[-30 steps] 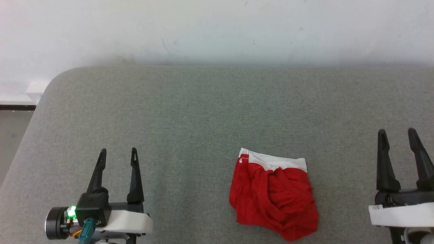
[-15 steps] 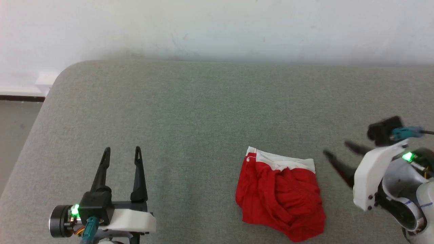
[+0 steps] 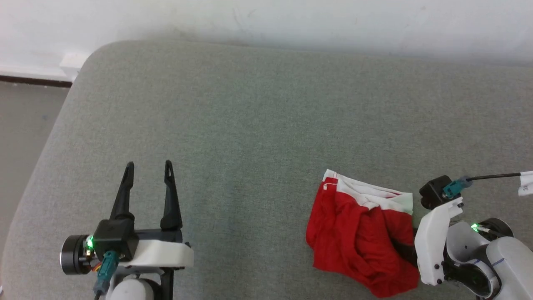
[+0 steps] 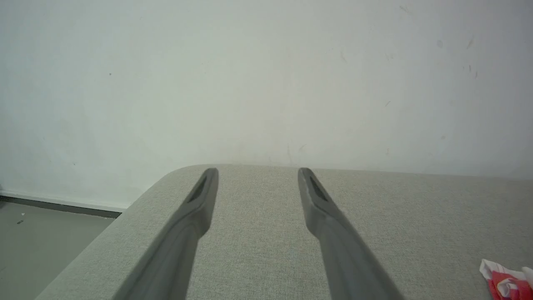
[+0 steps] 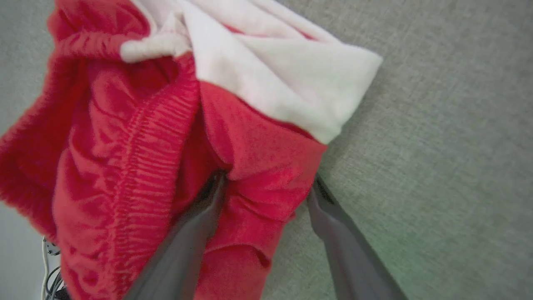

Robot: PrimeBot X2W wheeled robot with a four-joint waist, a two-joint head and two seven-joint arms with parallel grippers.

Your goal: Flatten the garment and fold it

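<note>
The white wall (image 4: 266, 83) stands behind the grey cloth-covered surface (image 3: 250, 125). A strip of floor (image 3: 25, 125) shows past the surface's rounded left corner. The garment (image 3: 358, 237) lies crumpled at the near right of the surface, its white band toward the wall. The right gripper (image 5: 267, 179), clear of the cloth half a second ago, has come in at the garment's right edge, fingers spread astride a red fold. The left gripper (image 3: 149, 163) hovers well apart, spread and empty.

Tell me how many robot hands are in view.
2. The left hand is open at the head view's lower left; the right hand is open astride a fold of the red shorts.
</note>
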